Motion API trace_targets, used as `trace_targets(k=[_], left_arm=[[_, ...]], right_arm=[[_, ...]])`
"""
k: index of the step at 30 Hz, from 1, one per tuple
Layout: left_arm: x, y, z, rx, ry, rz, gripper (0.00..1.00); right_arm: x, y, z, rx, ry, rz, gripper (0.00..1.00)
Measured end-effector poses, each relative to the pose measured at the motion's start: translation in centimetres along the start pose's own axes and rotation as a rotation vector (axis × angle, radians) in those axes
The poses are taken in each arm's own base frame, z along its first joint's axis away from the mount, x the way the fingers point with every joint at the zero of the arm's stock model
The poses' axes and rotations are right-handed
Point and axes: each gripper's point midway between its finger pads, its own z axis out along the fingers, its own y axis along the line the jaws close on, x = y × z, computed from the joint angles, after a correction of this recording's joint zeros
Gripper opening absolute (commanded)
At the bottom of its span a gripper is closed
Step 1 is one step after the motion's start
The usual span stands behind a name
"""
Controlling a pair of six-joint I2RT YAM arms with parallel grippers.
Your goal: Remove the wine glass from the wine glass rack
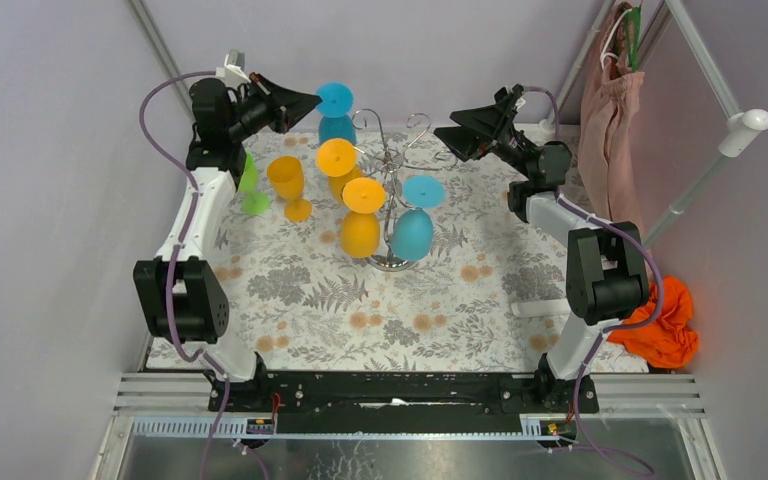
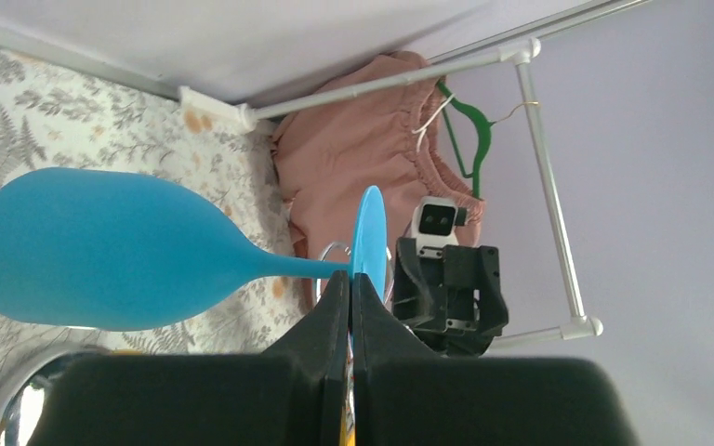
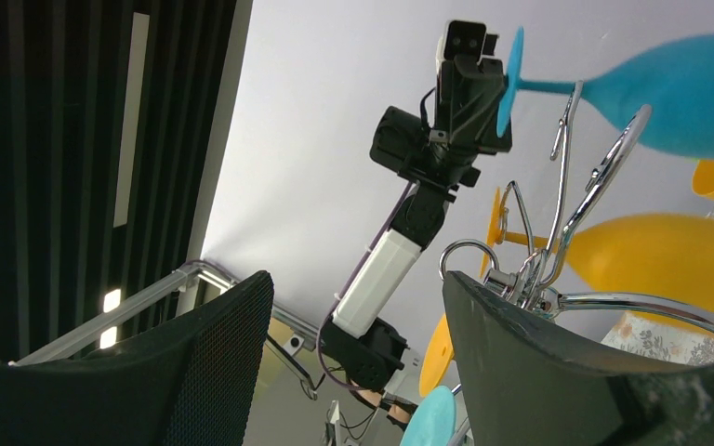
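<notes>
The silver wine glass rack point(image 1: 392, 165) stands mid-table, with its curled arms close up in the right wrist view point(image 3: 558, 223). A blue wine glass point(image 1: 337, 125) is held in the air just left of the rack's far left arm tip, foot up. My left gripper point(image 1: 312, 101) is shut on the rim of that foot. In the left wrist view the jaws point(image 2: 351, 279) meet at the edge-on foot, and the bowl point(image 2: 102, 251) stretches left. My right gripper point(image 1: 457, 140) stands open beside the rack top with nothing between its fingers point(image 3: 358, 307). The blue bowl point(image 3: 688, 84) shows beyond it.
Two orange glasses point(image 1: 360, 232) point(image 1: 338, 158) and another blue one point(image 1: 412, 235) hang on the rack. An orange glass point(image 1: 288, 178) and a green one point(image 1: 250, 185) stand on the floral cloth at left. Pink fabric point(image 1: 605, 110) hangs back right; an orange cloth point(image 1: 665, 320) lies right.
</notes>
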Motion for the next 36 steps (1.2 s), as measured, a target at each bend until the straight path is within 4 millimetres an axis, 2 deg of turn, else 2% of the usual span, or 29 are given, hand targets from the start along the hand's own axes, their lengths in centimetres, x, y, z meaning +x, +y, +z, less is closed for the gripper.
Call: trace_targets(k=[6, 10, 13, 18, 21, 23, 25, 27, 31, 33, 36], left_arm=[[-2.5, -1.9, 2.0, 0.106, -0.02, -0.009, 0.0], [-3.9, -4.4, 2.7, 0.225, -0.032, -0.023, 0.0], [-4.8, -7.3, 2.5, 0.323, -0.044, -0.003, 0.0], [-4.9, -14.6, 0.7, 0.531, -0.047, 0.082, 0.0], [-3.1, -19.0, -0.5, 0.682, -0.005, 0.124, 0.0], [-1.2, -21.1, -0.8, 0.769, 0.043, 0.126, 0.0], [0.6, -22.3, -0.6, 0.833, 0.099, 0.107, 0.0], [2.3, -22.7, 0.0, 0.88, 0.154, 0.077, 0.0], [4.8, -22.1, 1.8, 0.919, 0.247, -0.008, 0.0], [5.4, -21.6, 2.6, 0.923, 0.278, -0.048, 0.0], [6.0, -20.9, 3.4, 0.926, 0.302, -0.086, 0.0]], right_arm=[[0.0, 0.0, 0.0, 0.001, 0.0, -0.001, 0.75], [-0.3, -0.2, -0.2, 0.005, -0.005, -0.001, 0.75], [-0.7, -0.6, -0.4, 0.013, -0.012, 0.003, 0.75], [-1.7, -1.1, -1.1, 0.028, -0.033, 0.004, 0.75], [-2.9, -1.2, -1.7, 0.041, -0.059, -0.01, 0.74], [-3.8, -0.9, -1.9, 0.048, -0.078, -0.024, 0.74], [-4.5, -0.2, -2.0, 0.042, -0.087, -0.048, 0.73], [-5.0, 0.8, -2.0, 0.027, -0.091, -0.075, 0.73], [-5.6, 3.4, -1.6, -0.031, -0.084, -0.125, 0.73], [-5.9, 4.7, -1.3, -0.068, -0.086, -0.131, 0.73], [-6.2, 5.4, -1.0, -0.091, -0.085, -0.125, 0.74]])
